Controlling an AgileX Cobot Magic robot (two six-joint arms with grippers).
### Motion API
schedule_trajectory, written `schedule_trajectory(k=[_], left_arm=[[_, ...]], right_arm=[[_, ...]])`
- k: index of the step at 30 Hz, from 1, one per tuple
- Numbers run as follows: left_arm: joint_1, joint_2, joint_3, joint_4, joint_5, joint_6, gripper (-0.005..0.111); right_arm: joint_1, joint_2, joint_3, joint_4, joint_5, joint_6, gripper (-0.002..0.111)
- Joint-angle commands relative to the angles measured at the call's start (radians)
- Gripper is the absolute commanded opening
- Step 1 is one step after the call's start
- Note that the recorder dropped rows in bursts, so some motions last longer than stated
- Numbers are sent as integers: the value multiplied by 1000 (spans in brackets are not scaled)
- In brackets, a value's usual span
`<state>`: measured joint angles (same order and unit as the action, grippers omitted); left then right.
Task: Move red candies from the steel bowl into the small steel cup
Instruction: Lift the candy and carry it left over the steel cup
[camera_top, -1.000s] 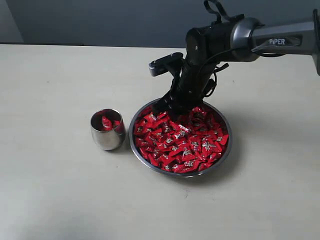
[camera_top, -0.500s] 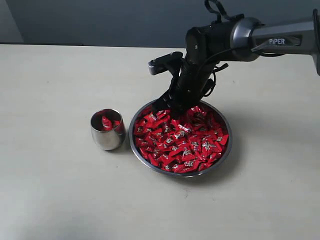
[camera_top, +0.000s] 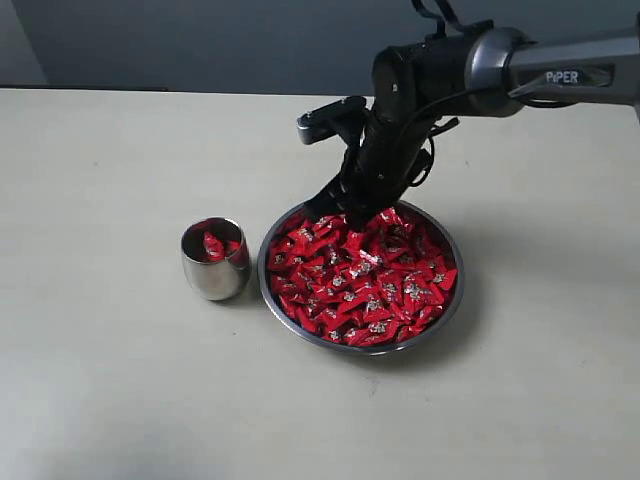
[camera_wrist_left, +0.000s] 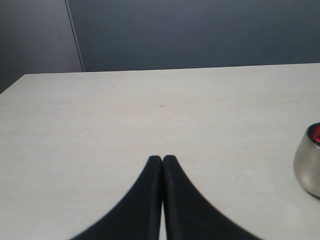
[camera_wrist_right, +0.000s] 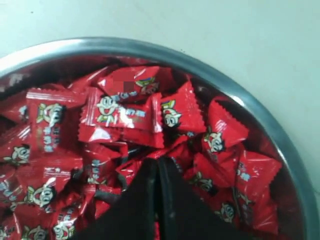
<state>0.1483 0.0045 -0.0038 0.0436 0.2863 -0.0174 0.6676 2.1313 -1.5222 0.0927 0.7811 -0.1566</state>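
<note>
The steel bowl (camera_top: 300, 322) (camera_wrist_right: 150, 47) sits mid-table, heaped with red candies (camera_top: 370, 280) (camera_wrist_right: 125, 112). Left of it stands the small steel cup (camera_top: 215, 272) (camera_wrist_left: 306, 167) with a few red candies (camera_top: 212, 243) inside. My right gripper (camera_top: 326, 210) (camera_wrist_right: 159, 162) is shut, its tips just above the pile at the bowl's far side. The fingers meet with only a red sliver showing between them further back; I cannot tell whether a wrapper is pinched. My left gripper (camera_wrist_left: 162, 159) is shut on nothing, high over bare table with the cup off to one side.
A pale table (camera_top: 120, 380) spreads on all sides of the bowl and cup. A dark wall (camera_top: 200, 40) runs along its far edge. The right arm (camera_top: 500, 65) reaches in from the upper right over the bowl's back rim.
The right gripper's jaws have shut among the candies at the bowl's far side, and the arm has lifted slightly. The cup and bowl have not moved.
</note>
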Motion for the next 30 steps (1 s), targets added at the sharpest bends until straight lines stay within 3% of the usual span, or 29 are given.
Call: schedule_trajectory(k=[1, 13, 16, 22, 30], left_arm=[[-2, -4, 4, 1, -2, -3, 0], [-2, -4, 4, 1, -2, -3, 0], [-2, -4, 4, 1, -2, -3, 0], [-2, -4, 4, 1, -2, -3, 0], [-2, -4, 4, 1, -2, -3, 0]], right_arm=[[-5, -53, 0, -27, 1, -4, -1], [-5, -177, 0, -27, -37, 19, -1], [-5, -195, -14, 55, -66, 13, -1], [32, -174, -94, 306, -64, -185, -1], [129, -66, -205, 323, -25, -190, -1]])
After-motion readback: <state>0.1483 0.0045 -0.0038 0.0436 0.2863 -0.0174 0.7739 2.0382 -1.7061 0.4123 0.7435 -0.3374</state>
